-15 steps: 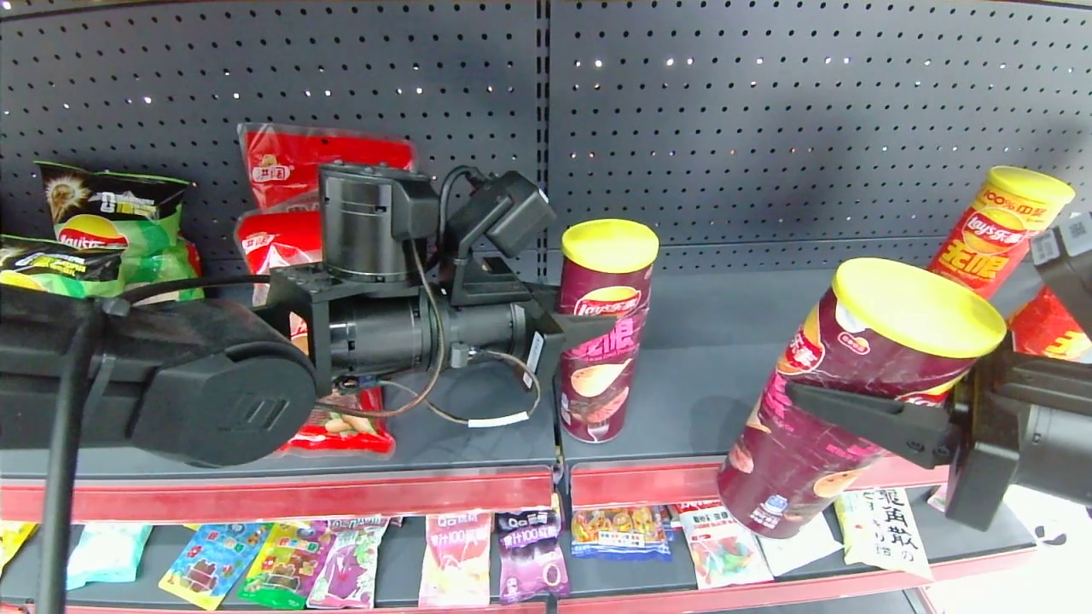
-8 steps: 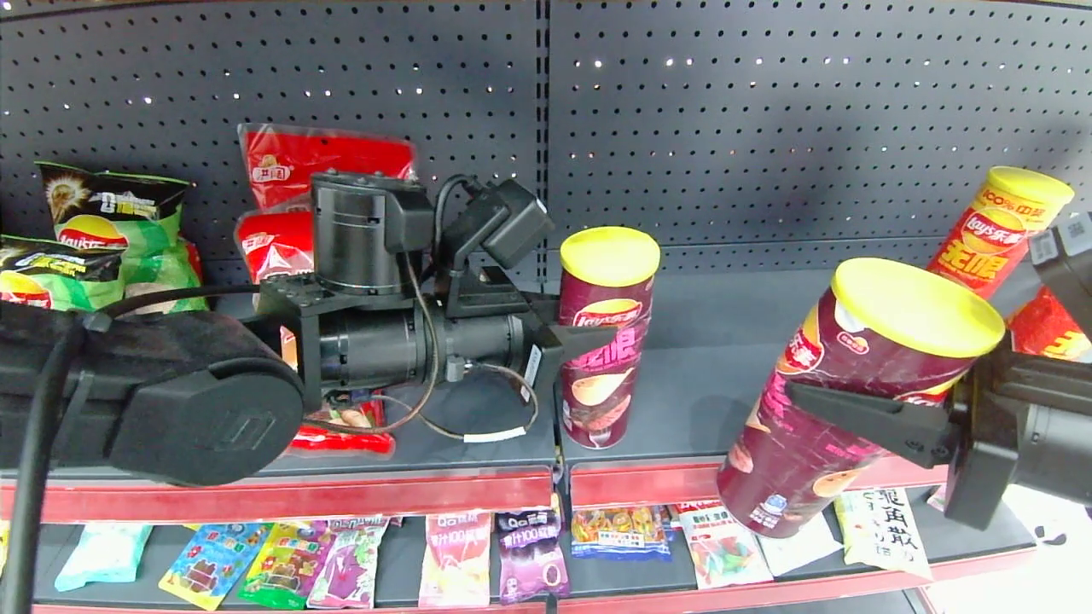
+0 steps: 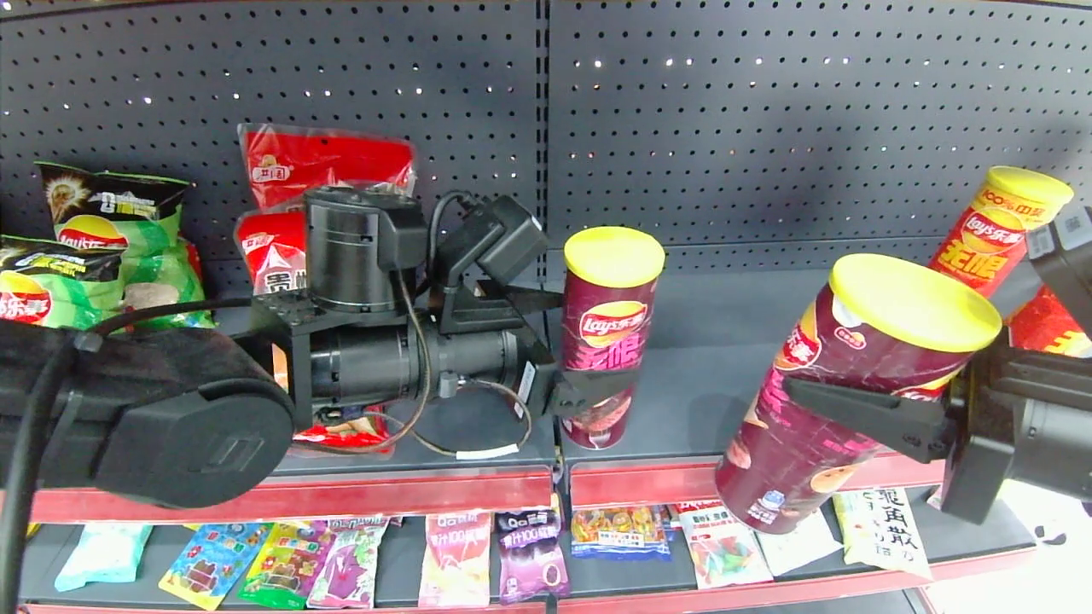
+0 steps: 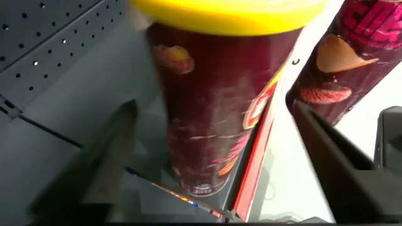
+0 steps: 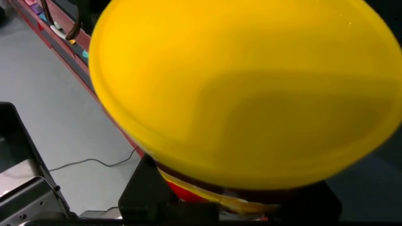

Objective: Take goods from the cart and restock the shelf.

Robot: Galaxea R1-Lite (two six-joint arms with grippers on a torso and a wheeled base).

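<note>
Head view: held can [image 3: 840, 354] tilted rightward

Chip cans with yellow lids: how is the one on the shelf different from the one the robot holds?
The shelf can stands upright; the held can tilts. The shelf can rests on the shelf; the held can hangs in the right gripper. Both are maroon with yellow lids.

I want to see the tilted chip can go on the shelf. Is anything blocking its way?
Nothing visible does. The shelf behind the tilted can, held in the right gripper, is bare. The upright can stands off to its left, the red-orange can to its right.
</note>
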